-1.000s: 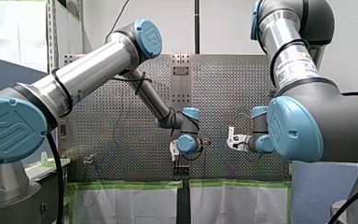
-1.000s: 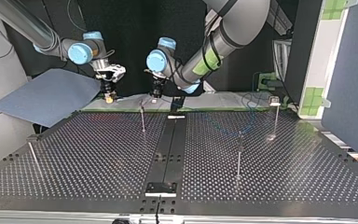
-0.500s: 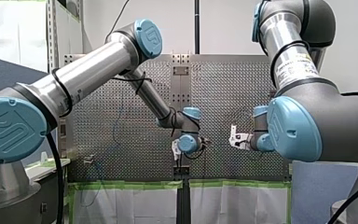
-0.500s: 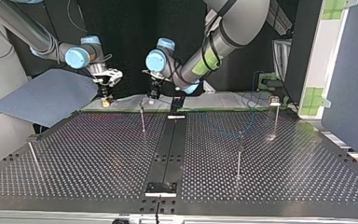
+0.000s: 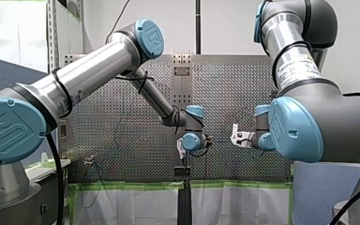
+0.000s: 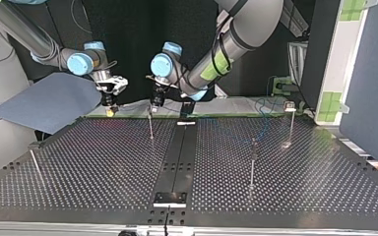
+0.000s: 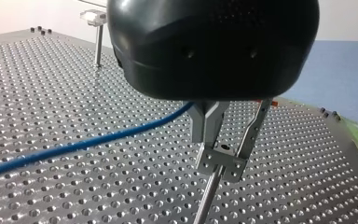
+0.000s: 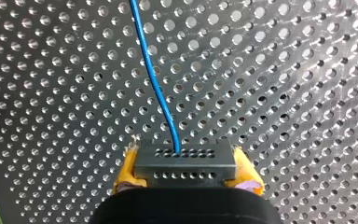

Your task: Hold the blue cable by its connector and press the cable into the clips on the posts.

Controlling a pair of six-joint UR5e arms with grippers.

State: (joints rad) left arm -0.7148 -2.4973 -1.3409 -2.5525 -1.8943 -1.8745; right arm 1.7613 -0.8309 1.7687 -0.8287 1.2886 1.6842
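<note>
In the right wrist view my right gripper (image 8: pixel 185 156) is shut, its yellow pads (image 8: pixel 127 169) clamping the black connector (image 8: pixel 185 169). The blue cable (image 8: pixel 154 79) leaves the connector and runs ahead over the perforated table. In the left wrist view my left gripper (image 7: pixel 208 140) has its metal fingers shut on the blue cable (image 7: pixel 98 140), just above a clip (image 7: pixel 220 161) on a thin post. In the top view my left gripper (image 6: pixel 156 102) hangs over that post (image 6: pixel 150 127), and my right gripper (image 6: pixel 110 109) is to its left.
Other thin posts stand on the table: one at the top view's left (image 6: pixel 34 164), one right of the middle (image 6: pixel 252 164) and one at the back right (image 6: pixel 290 120) with a clip on top. A blue sheet (image 6: pixel 49 101) lies beyond the table's back-left edge.
Both grippers have shifted toward the top view's left, and the right one has risen a little. My left gripper now sits over the clip of the middle-left post. Both stay shut.
</note>
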